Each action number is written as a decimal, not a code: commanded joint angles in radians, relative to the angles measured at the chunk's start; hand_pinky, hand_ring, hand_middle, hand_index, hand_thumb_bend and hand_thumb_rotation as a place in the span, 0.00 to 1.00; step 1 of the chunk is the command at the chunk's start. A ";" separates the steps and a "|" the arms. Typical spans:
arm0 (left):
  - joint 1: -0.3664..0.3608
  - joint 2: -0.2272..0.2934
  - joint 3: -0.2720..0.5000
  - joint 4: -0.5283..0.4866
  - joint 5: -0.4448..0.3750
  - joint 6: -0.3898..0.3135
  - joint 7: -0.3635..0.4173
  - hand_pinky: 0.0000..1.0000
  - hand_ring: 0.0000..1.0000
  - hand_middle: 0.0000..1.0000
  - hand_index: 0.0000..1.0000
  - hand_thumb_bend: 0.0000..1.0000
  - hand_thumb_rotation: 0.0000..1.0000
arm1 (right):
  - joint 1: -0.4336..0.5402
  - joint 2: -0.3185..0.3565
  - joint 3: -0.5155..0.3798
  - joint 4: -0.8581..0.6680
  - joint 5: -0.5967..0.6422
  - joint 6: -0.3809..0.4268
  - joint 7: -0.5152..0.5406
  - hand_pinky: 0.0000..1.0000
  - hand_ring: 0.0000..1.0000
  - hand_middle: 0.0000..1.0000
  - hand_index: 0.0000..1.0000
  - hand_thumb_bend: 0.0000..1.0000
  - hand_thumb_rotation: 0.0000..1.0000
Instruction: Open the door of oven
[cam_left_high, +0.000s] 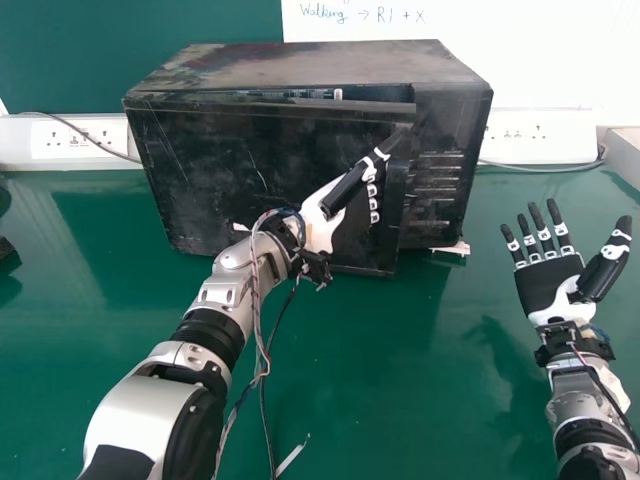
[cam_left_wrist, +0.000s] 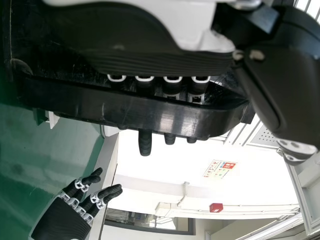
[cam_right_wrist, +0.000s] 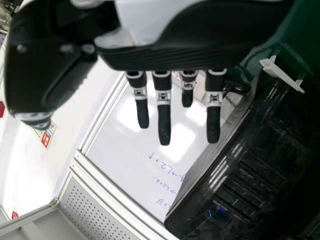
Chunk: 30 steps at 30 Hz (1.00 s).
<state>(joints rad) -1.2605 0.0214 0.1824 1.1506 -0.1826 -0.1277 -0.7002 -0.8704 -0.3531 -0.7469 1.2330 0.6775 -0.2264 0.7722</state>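
Note:
The black oven stands at the back of the table, its door ajar, with a dark gap along the top. In the head view, my left hand is at the door's right side, thumb raised. The left wrist view has my left hand with nearly straight fingers passing behind the black door handle; several fingertips stick out past it. My right hand rests open and empty, palm up, right of the oven. In the right wrist view, my right hand has straight fingers beside the oven.
Socket strips run along the wall on both sides of the oven, with cables. The green table spreads in front. A small white foot juts out under the oven's right side. Loose wires hang along my left arm.

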 joint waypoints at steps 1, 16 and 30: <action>0.003 -0.021 0.012 0.003 -0.030 0.007 -0.029 0.56 0.67 0.70 0.86 0.91 0.93 | 0.008 -0.005 0.000 -0.002 -0.001 0.000 -0.007 0.49 0.63 0.80 0.86 1.00 0.83; 0.062 -0.003 -0.008 -0.069 -0.039 -0.016 -0.074 0.57 0.70 0.74 0.84 0.92 0.96 | 0.007 -0.005 0.006 -0.002 -0.007 -0.009 -0.016 0.49 0.62 0.78 0.82 1.00 0.84; 0.211 0.001 -0.030 -0.315 -0.083 0.072 -0.124 0.59 0.72 0.76 0.85 0.95 0.93 | 0.004 -0.006 0.006 0.001 -0.005 -0.003 -0.015 0.49 0.62 0.78 0.83 1.00 0.84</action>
<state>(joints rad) -1.0691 0.0305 0.1693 0.8743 -0.2465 -0.0638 -0.8012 -0.8705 -0.3541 -0.7412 1.2332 0.6748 -0.2275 0.7619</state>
